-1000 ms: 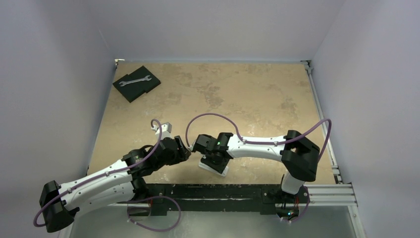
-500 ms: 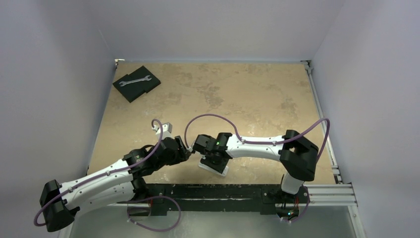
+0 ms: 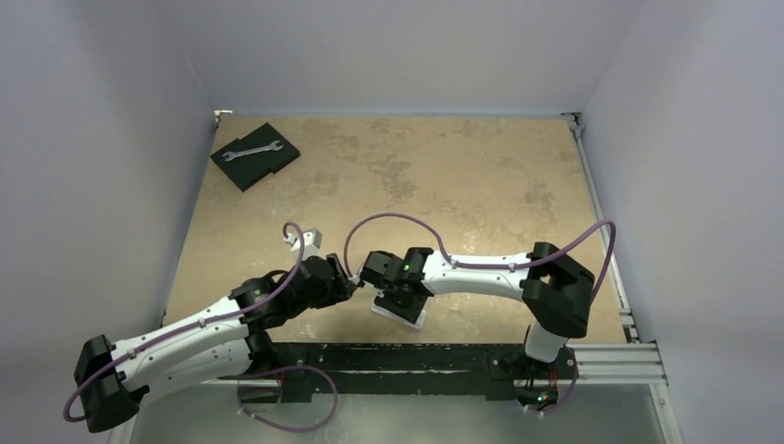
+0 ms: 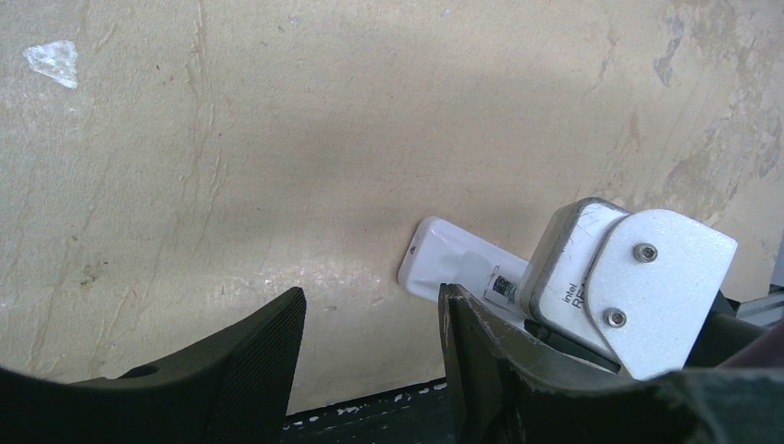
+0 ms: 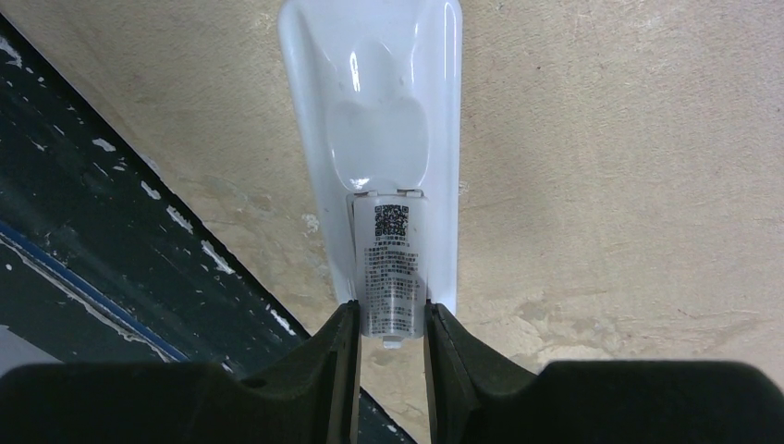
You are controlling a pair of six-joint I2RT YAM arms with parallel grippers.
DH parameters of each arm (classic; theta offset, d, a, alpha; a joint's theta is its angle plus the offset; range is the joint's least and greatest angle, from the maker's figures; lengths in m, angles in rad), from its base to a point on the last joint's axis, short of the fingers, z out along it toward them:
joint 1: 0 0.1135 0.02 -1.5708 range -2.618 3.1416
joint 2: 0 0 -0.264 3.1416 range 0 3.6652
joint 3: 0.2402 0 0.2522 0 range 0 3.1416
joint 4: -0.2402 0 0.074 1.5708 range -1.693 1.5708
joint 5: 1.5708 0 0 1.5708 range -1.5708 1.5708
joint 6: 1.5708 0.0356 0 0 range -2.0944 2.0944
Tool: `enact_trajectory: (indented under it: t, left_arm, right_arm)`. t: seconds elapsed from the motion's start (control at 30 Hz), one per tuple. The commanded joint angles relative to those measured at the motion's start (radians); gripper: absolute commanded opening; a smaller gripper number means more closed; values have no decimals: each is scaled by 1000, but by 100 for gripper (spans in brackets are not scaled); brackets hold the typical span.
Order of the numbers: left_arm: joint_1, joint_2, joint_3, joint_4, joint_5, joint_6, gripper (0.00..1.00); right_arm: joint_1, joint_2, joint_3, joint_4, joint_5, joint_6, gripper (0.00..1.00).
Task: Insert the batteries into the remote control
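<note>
Remote control (image 5: 370,92) lies back-up on the counter (image 5: 601,139); right tool (image 5: 390,316) pinches its labelled cover (image 5: 390,250); left tool (image 4: 368,313) hangs spread, empty.

White arm links (image 3: 481,271), black joints (image 3: 559,298), looping purple cables (image 3: 388,216), dark textured tool fingers (image 4: 263,365).

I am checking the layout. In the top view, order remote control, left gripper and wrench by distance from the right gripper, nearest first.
1. remote control, directly under the right gripper.
2. left gripper, just to its left.
3. wrench, at the far left corner.
</note>
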Motion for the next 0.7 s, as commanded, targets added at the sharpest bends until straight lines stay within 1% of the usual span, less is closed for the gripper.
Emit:
enact_trajectory:
  t: [0.0, 0.67]
  left_arm:
    - [-3, -6, -11, 27, -10, -3, 54]
    - [-3, -16, -17, 28, -7, -4, 54]
  right_arm:
    - [1, -24, 38, -15, -17, -18, 18]
    - [2, -17, 57, -30, -21, -15, 19]
